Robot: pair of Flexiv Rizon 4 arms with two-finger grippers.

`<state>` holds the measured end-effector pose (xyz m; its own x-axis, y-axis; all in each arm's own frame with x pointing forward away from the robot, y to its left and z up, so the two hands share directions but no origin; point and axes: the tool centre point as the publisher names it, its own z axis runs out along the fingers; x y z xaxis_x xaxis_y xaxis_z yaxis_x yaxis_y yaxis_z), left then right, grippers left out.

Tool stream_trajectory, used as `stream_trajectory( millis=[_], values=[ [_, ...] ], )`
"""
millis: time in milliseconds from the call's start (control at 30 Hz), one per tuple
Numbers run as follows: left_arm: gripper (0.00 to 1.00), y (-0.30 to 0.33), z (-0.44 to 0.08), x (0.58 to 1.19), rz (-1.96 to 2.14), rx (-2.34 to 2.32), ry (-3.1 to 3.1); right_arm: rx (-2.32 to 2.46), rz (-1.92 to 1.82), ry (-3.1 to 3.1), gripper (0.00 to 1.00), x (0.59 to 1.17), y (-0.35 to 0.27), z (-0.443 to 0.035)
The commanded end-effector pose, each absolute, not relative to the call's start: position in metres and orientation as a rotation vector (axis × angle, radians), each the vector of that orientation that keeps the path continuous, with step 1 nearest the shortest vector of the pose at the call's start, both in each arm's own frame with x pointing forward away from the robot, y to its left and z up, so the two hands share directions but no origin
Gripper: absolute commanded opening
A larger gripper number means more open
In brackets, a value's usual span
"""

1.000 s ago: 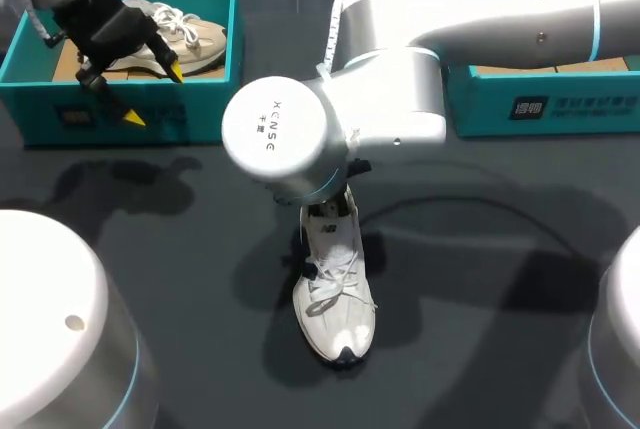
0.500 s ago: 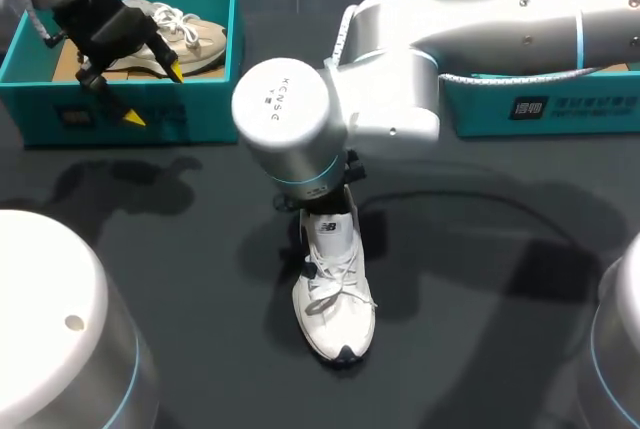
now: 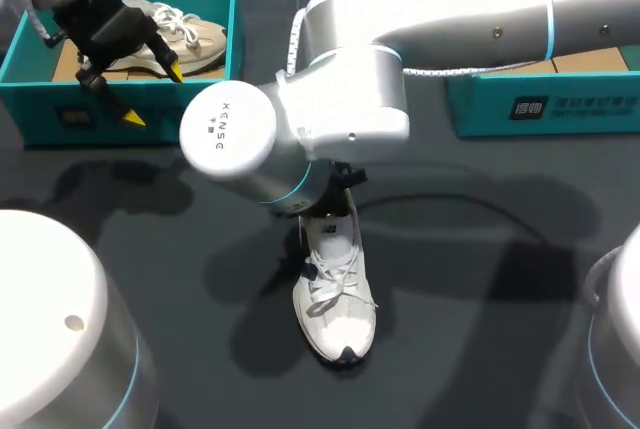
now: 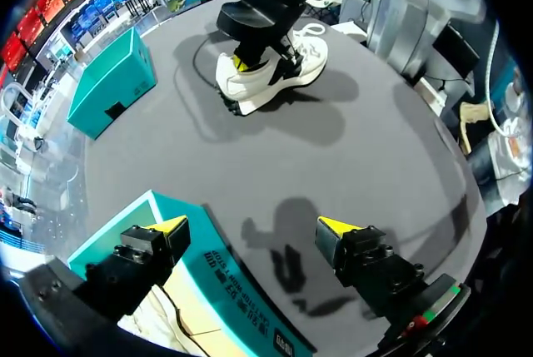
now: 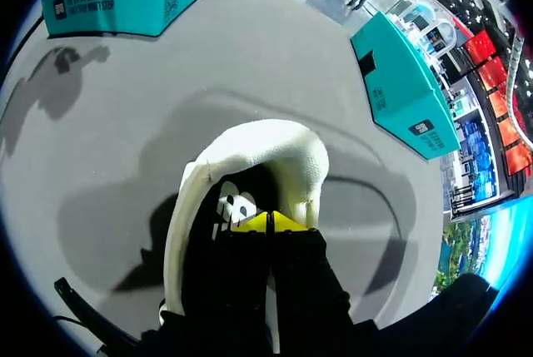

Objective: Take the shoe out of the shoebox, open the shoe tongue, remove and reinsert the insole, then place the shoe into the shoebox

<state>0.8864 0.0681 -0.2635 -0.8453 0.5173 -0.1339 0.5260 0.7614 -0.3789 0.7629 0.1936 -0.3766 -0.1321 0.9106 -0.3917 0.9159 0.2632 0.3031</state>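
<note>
White laced shoe stands upright, well apart from teal shoebox

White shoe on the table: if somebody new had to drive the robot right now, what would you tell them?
Left gripper: open and empty, above the near wall of the left shoebox, where a beige shoe lies.
Right gripper: tips together, down inside the heel opening of the white shoe. Whether it pinches the insole is hidden.
White shoe: upright on the table, outside both boxes. The right shoebox is at the far right.
Done: shoe out of its box.
Left: insole work (progress cannot be seen), then the shoe goes into a shoebox.
</note>
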Motion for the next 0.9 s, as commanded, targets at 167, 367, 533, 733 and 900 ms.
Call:
stream_trajectory(
  millis=[167, 367, 533, 733, 900],
  values=[
    [1.00, 0.068, -0.263, 0.886, -0.636, 0.868, 2.929, 1.715, -0.036, 2.137, 0.00, 0.771, 0.191, -0.411],
    [1.00, 0.068, -0.263, 0.886, -0.636, 0.868, 2.929, 1.691, 0.026, 2.165, 0.00, 0.766, 0.205, -0.387],
    [1.00, 0.068, -0.263, 0.886, -0.636, 0.868, 2.929, 1.694, 0.086, 2.205, 0.00, 0.769, 0.210, -0.373],
    [1.00, 0.068, -0.263, 0.886, -0.636, 0.868, 2.929, 1.809, 0.087, 2.324, 0.00, 0.775, 0.213, -0.397],
    [1.00, 0.068, -0.263, 0.886, -0.636, 0.868, 2.929, 1.888, 0.037, 2.394, 0.00, 0.774, 0.211, -0.421]
  ],
)
